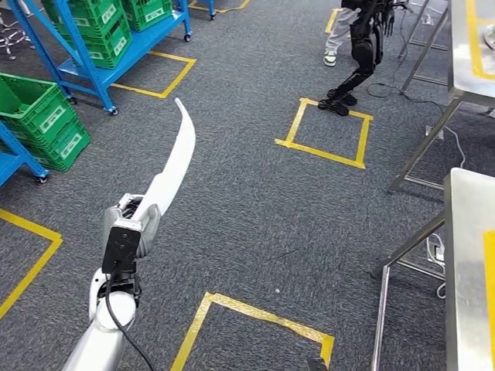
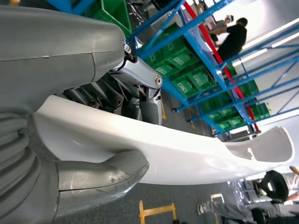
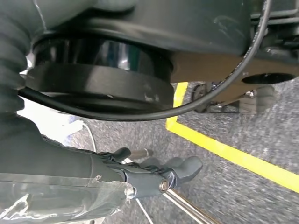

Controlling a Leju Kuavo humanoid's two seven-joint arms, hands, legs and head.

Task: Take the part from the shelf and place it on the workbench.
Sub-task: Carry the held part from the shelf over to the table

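Observation:
My left hand (image 1: 131, 224) grips one end of a long, curved white part (image 1: 172, 166), which rises up and away over the grey carpet. In the left wrist view the thick grey thumb (image 2: 102, 175) lies on one side of the white part (image 2: 169, 154) and the dark fingers (image 2: 105, 95) on the other. The steel workbench (image 1: 467, 255) stands at the right edge, well away from the part. My right hand (image 3: 148, 175) hangs low over the carpet, its fingers loosely extended with nothing in them.
Blue shelves (image 1: 117, 58) with green bins (image 1: 43, 116) stand at the far left. A second steel table (image 1: 467, 46) is at the far right. A dark humanoid robot (image 1: 362, 46) and a person's legs are ahead. Yellow tape squares (image 1: 324, 131) mark the floor.

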